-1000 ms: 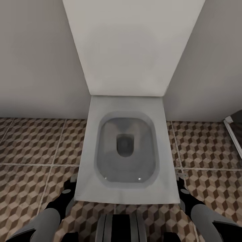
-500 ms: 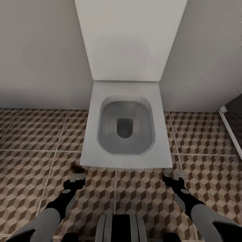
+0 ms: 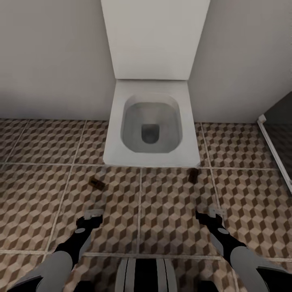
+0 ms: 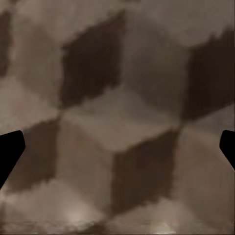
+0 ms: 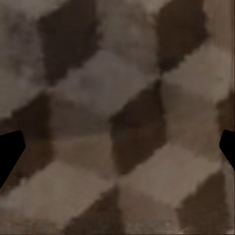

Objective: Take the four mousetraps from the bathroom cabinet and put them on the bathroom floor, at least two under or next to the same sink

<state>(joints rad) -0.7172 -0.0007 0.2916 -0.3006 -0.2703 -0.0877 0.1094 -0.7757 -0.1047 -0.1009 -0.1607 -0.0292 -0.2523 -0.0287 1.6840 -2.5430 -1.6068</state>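
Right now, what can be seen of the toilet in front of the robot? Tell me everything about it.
The toilet is a white, squarish, glossy-looking fixture standing against the pale wall. Its lid is raised upright against the wall, leaving the rounded-rectangular bowl open, greyish inside with a darker drain at the bottom. Its base rests on the cube-patterned bathroom floor. Two small brown objects lie on the tiles near its front corners, one close beside the right corner, the other further off on the left.

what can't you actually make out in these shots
- Two small brown objects on the bathroom floor, one at the toilet's left front and one at its right front corner: too small in the head view to identify.
- Left gripper and right gripper: fingers seen end-on; the wrist views show dark tips at opposite edges.
- Glass panel: cut by the right edge.
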